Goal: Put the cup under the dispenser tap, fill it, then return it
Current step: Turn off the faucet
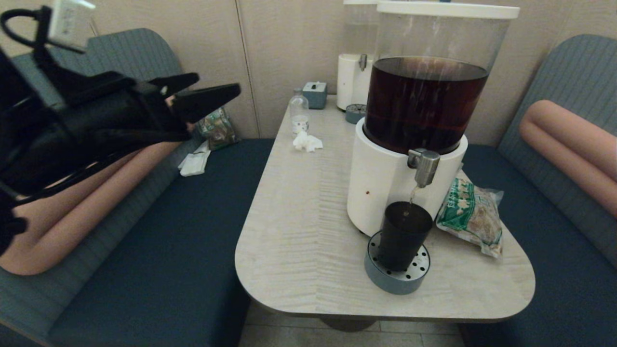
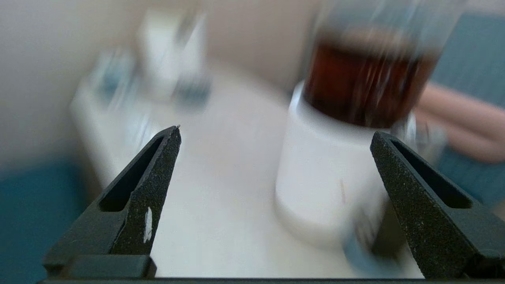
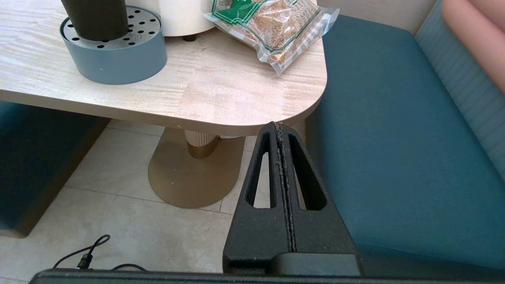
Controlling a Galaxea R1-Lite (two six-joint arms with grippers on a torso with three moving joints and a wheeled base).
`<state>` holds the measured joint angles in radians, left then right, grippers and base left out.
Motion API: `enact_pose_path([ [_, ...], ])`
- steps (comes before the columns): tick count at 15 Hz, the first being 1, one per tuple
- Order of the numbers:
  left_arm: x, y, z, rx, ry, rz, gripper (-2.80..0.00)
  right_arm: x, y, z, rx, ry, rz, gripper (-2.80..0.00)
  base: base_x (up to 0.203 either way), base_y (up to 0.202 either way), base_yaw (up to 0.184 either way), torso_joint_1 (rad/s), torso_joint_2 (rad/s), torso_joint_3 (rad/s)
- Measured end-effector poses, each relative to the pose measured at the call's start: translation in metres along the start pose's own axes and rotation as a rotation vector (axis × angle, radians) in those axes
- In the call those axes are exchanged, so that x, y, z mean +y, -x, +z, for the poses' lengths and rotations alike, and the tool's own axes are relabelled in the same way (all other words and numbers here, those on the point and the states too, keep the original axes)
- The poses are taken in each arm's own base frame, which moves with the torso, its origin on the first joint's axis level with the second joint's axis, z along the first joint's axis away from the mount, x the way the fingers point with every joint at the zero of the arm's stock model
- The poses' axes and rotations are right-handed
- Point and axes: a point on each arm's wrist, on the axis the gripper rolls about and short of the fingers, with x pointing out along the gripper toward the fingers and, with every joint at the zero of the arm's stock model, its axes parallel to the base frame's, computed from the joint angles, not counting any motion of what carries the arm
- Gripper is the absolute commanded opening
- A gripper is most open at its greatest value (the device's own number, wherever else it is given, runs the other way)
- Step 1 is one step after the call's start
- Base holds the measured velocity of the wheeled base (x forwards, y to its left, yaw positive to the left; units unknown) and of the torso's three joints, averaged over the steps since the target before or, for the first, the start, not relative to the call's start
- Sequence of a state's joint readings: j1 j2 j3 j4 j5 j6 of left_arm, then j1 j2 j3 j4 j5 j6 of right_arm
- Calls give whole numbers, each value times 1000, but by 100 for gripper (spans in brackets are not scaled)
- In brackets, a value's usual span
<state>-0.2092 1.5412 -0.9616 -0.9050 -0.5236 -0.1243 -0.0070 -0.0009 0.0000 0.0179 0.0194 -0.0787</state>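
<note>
The small near-black tapered plastic cup (image 1: 404,235) stood upright on the round grey perforated drip tray (image 1: 396,279) near the front edge of the pale wood-grain table (image 1: 299,217), directly beneath the short brushed-steel dispenser tap (image 1: 424,165) of the white-based dispenser of dark brown drink (image 1: 424,106). A thin stream ran from the nozzle into the cup, so filling looked to be under way.

The left gripper (image 1: 205,94) hung in the air well to the left of the table, fingers (image 2: 158,173) spread wide and empty. The right gripper (image 3: 281,169) sat low beside the table's near corner, fingers pressed together on nothing.

Once full, the cup would likely be heavier, smooth and thin-walled, liable to flex and slop. A gentle hold around its mid-height, below the rim, keeping it level, seemed wisest.
</note>
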Motion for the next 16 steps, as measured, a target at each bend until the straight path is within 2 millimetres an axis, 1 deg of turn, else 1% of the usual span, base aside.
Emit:
enact_pose_path([
  [1, 1, -28, -8, -61, -26, -57, 0, 0, 0, 0, 0, 0, 0, -280, 0, 0, 0, 0, 0, 0],
  [2, -1, -49, -18, -103, -37, -102, 0, 0, 0, 0, 0, 0, 0, -280, 0, 0, 0, 0, 0, 0],
  [3, -5, -70, -33, -140, -40, -146, 0, 0, 0, 0, 0, 0, 0, -280, 0, 0, 0, 0, 0, 0],
  [4, -10, -86, -47, -162, -37, -182, 0, 0, 0, 0, 0, 0, 0, -280, 0, 0, 0, 0, 0, 0],
  [6, -23, -111, -71, -182, -22, -228, 0, 0, 0, 0, 0, 0, 0, -280, 0, 0, 0, 0, 0, 0],
  [7, -29, -120, -82, -177, -9, -242, 0, 0, 0, 0, 0, 0, 0, -280, 0, 0, 0, 0, 0, 0],
  [8, -33, -125, -91, -163, 3, -252, 0, 0, 0, 0, 0, 0, 1, -280, 0, 0, 0, 0, 0, 0],
  [10, -36, -130, -103, -143, 16, -262, 0, 0, 0, 0, 0, 0, 1, -280, 0, 0, 0, 0, 0, 0],
  [13, -43, -132, -111, -128, 32, -261, 0, 0, 0, 0, 0, 0, 1, -280, 0, 0, 0, 0, 0, 0],
  [16, -61, -135, -115, -120, 58, -276, 0, 0, 0, 0, 0, 0, 0, -280, 0, 0, 0, 0, 0, 0],
])
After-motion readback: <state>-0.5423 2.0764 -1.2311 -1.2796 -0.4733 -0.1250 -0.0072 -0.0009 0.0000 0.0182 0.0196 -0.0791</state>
